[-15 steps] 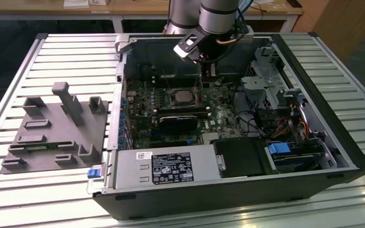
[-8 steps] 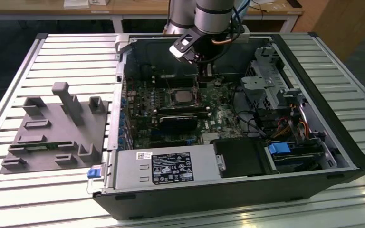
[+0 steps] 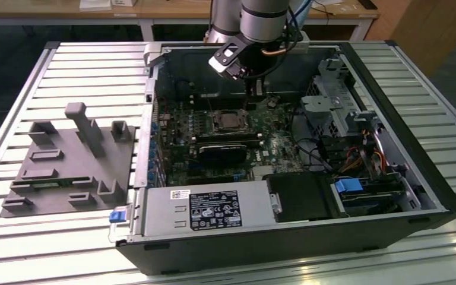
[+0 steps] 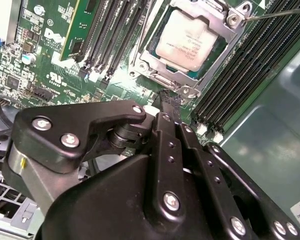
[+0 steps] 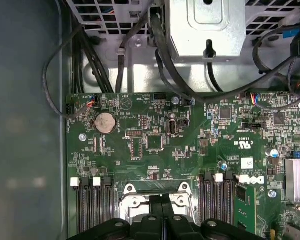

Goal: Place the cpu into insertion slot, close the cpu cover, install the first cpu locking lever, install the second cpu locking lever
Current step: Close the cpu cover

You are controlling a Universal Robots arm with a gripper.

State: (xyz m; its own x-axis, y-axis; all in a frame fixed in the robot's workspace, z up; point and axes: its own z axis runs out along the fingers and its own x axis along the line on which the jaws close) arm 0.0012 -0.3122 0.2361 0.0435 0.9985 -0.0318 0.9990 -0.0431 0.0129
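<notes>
The cpu [image 4: 190,39], a square chip with a dull silver top, lies in the insertion slot [image 3: 230,120] on the green motherboard. The cpu cover [image 4: 160,74], a thin silvery frame, lies down around the chip. A thin metal lever [image 4: 277,13] sticks out past one corner of the socket. My gripper [image 4: 169,97] is shut with nothing between its black fingers, and its tips hover at the socket's edge beside the cover's tab. In the first wrist view the gripper [image 5: 161,201] points at the socket frame [image 5: 132,192]. In the exterior view the gripper [image 3: 251,95] hangs just behind the socket.
Long black memory slots [image 4: 115,30] flank the socket on both sides. A black heatsink-like block [image 3: 221,151] sits in front of the socket. Case walls, a drive cage [image 3: 343,107], cables [image 5: 140,45] and the power supply [image 3: 204,214] surround the board. A grey fixture plate [image 3: 66,163] lies outside the case.
</notes>
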